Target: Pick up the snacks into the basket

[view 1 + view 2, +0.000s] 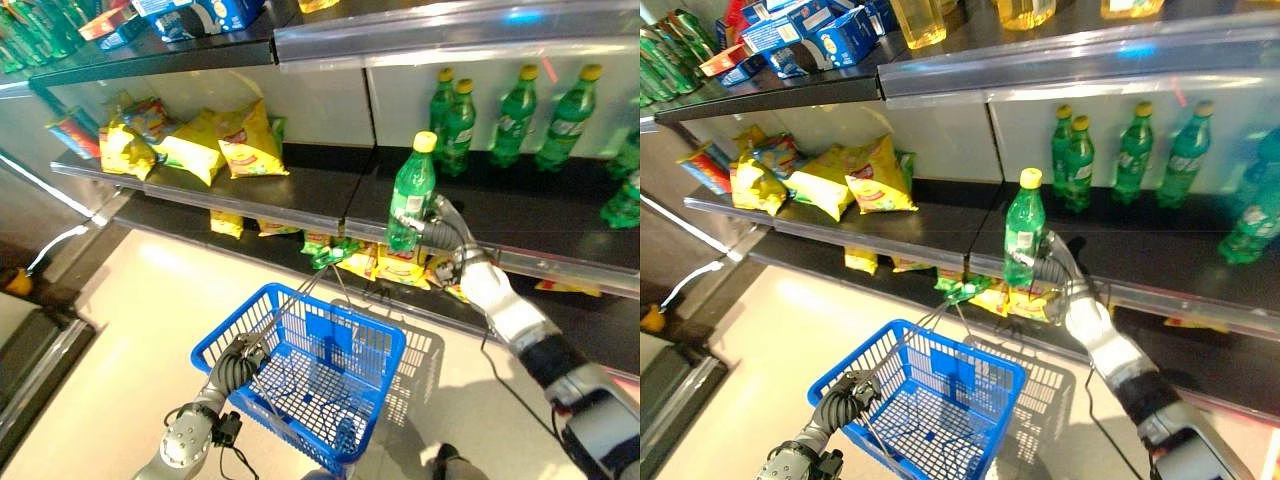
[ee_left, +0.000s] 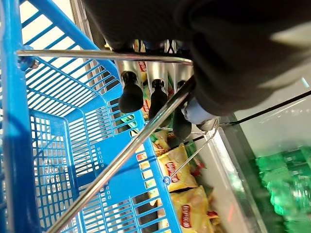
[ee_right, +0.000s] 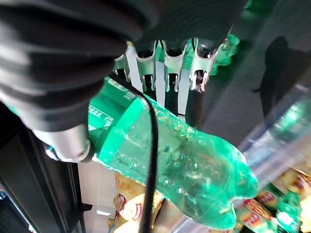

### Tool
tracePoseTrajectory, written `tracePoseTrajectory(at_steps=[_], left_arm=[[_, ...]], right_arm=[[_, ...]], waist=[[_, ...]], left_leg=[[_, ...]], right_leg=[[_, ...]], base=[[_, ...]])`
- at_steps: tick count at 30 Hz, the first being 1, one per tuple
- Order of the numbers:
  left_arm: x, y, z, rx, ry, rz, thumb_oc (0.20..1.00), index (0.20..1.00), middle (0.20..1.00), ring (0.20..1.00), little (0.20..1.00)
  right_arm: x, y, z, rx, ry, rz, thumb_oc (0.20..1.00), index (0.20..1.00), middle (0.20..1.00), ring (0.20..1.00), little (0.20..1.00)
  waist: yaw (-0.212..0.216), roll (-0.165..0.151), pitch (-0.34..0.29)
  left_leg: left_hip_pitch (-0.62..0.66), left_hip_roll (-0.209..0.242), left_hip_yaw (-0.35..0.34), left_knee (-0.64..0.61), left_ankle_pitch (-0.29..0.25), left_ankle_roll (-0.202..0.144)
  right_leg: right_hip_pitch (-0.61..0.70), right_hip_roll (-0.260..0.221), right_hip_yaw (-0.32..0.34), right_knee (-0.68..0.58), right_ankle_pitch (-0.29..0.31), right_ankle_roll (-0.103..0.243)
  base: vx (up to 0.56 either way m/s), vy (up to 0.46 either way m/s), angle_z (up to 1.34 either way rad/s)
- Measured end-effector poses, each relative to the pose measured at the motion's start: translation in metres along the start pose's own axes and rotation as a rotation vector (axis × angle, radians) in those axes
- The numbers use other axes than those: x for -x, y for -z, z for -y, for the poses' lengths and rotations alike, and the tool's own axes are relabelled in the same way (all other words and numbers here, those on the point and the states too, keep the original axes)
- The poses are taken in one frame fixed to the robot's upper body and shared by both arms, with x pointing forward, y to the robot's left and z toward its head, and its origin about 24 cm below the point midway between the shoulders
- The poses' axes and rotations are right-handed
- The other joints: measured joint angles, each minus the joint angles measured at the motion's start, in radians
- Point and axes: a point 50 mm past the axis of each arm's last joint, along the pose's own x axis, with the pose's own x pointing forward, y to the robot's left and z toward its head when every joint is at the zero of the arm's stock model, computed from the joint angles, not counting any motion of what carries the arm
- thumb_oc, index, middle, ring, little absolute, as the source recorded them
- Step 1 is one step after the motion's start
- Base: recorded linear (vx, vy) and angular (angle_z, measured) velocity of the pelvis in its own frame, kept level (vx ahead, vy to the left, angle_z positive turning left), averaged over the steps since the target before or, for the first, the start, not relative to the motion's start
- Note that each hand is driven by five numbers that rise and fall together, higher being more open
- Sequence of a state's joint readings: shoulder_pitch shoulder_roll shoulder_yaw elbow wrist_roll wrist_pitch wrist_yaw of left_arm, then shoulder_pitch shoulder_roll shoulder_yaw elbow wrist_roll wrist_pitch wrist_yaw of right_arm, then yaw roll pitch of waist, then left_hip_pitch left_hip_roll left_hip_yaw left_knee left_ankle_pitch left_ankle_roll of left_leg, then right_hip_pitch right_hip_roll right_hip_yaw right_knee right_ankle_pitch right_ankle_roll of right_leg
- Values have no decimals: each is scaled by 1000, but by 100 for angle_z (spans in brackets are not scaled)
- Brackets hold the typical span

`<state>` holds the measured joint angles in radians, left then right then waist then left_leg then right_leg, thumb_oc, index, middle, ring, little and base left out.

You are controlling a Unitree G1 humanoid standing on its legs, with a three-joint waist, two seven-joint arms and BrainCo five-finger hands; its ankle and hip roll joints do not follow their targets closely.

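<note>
Right robot hand (image 1: 455, 245) is clamped around a green bottle (image 1: 410, 192), upright above the shelf (image 1: 300, 190) edge; left robot hand (image 1: 238, 362) grips the blue basket (image 1: 372, 385) handle. Transfer step: I judge the next move is swinging the bottle down over the basket, clear of its raised handles.

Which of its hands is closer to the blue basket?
Left. The left hand grips the blue basket's wire handle; the right hand holds a green bottle up at the shelf.

Green bottles (image 1: 515, 112): standing on the shelf (image 1: 560, 215), behind the right hand.
Blue boxes (image 1: 815, 30): top shelf, far left.
</note>
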<state>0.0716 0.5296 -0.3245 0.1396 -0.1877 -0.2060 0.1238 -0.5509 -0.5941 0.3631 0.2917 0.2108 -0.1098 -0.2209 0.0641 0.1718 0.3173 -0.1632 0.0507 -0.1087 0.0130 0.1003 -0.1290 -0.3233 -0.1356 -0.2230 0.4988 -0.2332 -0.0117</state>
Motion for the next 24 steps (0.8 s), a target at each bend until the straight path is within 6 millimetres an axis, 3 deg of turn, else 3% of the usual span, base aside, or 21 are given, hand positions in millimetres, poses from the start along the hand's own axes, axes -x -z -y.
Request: tracePoseTrajectory(at_steps=[4,8,17,24], left_arm=[[-1,2,5,31,-9,-19,200,200,200,200,200],[-3,1,9,72,-26,-15,200,200,200,200,200],[-3,1,9,74,-44,-13,200,200,200,200,200],[-3,1,5,74,-68,-14,200,200,200,200,200]], right_arm=[[26,27,-20,-154,-30,-111,200,200,200,200,200],[47,48,-31,-194,-90,-203,200,200,200,200,200],[73,65,-55,-241,-190,-286,200,200,200,200,200],[91,71,-93,-276,-311,-340,200,200,200,200,200]], waist=[[-1,-36,-2],[-21,-43,0],[-23,-85,-20],[-21,-118,-47]], left_leg=[[29,15,42,-1,-10,-3],[66,25,55,-3,-13,-1],[118,36,76,-5,-24,5],[122,37,71,-3,-25,6]], right_leg=[[13,26,35,-21,13,-2],[56,40,46,-48,27,-3],[98,53,58,-49,26,-6],[110,50,49,-49,26,-6]], base=[[34,-39,-33],[35,-28,-12],[25,-19,-5],[-3,-1,4]])
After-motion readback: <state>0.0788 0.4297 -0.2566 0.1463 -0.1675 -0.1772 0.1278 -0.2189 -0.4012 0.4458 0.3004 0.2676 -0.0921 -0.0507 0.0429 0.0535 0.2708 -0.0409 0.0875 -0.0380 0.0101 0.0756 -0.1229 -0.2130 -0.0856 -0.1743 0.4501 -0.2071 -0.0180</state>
